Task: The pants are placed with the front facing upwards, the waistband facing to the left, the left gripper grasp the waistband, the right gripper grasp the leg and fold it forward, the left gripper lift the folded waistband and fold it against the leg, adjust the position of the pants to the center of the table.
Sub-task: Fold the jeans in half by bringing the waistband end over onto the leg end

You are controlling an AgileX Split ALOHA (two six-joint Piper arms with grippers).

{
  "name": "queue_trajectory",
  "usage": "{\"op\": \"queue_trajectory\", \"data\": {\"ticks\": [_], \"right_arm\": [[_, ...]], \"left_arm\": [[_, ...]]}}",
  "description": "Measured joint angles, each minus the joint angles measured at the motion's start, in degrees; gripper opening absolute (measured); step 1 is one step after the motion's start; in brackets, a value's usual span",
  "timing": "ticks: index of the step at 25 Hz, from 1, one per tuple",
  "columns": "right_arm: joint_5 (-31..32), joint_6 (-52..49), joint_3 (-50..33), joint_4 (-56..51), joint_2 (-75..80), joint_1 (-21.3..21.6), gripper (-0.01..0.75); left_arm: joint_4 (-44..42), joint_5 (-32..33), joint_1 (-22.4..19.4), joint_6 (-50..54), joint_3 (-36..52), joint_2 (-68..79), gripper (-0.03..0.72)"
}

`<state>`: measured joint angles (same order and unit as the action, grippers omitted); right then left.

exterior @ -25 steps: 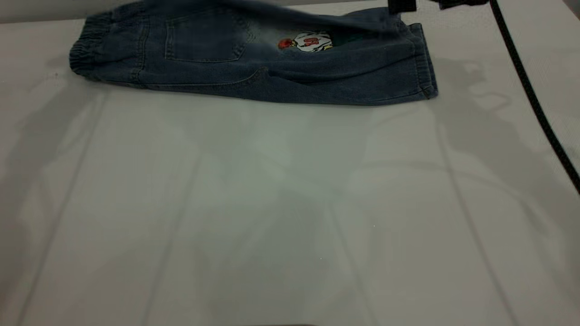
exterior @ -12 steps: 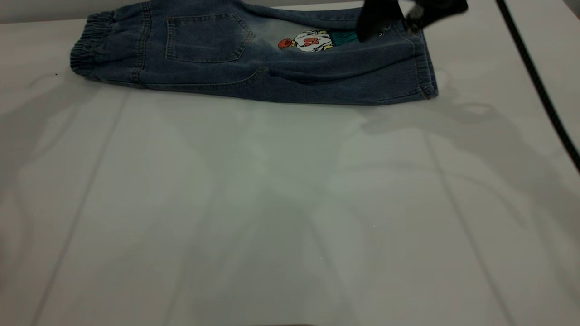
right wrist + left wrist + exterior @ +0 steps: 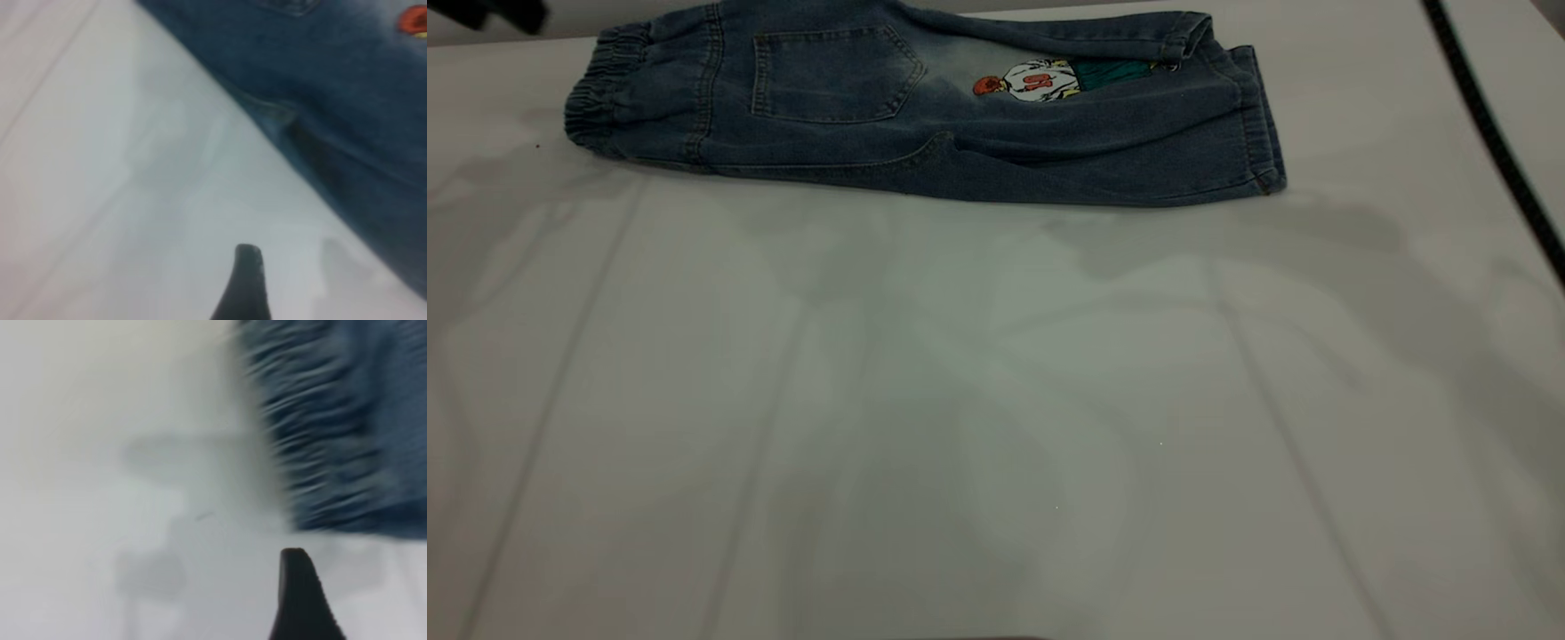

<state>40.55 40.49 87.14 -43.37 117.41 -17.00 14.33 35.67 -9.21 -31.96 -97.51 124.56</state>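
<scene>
The pants (image 3: 925, 116) lie folded lengthwise along the far edge of the table (image 3: 960, 400), back side up, showing a pocket and a cartoon print (image 3: 1032, 82). The waistband (image 3: 596, 93) points left and the leg hems (image 3: 1258, 116) point right. Only a dark corner of my left gripper (image 3: 489, 13) shows at the far left, above and beside the waistband (image 3: 313, 420). One black finger (image 3: 301, 600) hangs over bare table, holding nothing. My right gripper is outside the exterior view. Its one visible finger (image 3: 245, 287) is over bare table near the denim (image 3: 320, 87).
A black cable (image 3: 1485, 133) runs down the table's right side. Faint seams and arm shadows cross the white tabletop in front of the pants. The pants reach the table's far edge.
The right gripper, over the leg hem half a second ago, has left the exterior view. The pants' upper layer has settled flat. A dark part of the left gripper has appeared at top left.
</scene>
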Motion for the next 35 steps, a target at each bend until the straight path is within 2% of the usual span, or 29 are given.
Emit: {"op": "queue_trajectory", "data": {"ticks": [3,7,9,16,22,28,35], "right_arm": [[0.05,0.0,0.04,-0.04,0.0,-1.72,0.554],[-0.32,0.0,0.06,-0.06,0.0,-3.27,0.554],[-0.32,0.0,0.06,0.0,0.0,-3.98,0.554],[0.44,0.0,0.11,0.04,0.0,-6.36,0.554],[0.37,0.42,0.11,0.07,0.0,-8.64,0.554],[-0.01,0.69,0.11,0.12,0.0,-8.78,0.554],[-0.06,0.91,0.11,0.12,0.0,-8.78,0.554]], "left_arm": [[-7.71,1.78,-0.04,8.67,-3.77,0.61,0.396],[-9.03,2.37,-0.48,21.16,-7.16,3.19,0.396],[-9.32,2.47,-0.55,22.7,-8.22,5.59,0.396],[-7.07,3.25,-0.59,21.62,-11.71,13.15,0.396],[3.61,2.62,-0.59,15.79,-13.39,13.81,0.397],[9.61,1.81,-0.59,10.93,-13.84,15.17,0.397],[14.38,-2.2,0.91,4.47,-14.29,18.97,0.397]]}}
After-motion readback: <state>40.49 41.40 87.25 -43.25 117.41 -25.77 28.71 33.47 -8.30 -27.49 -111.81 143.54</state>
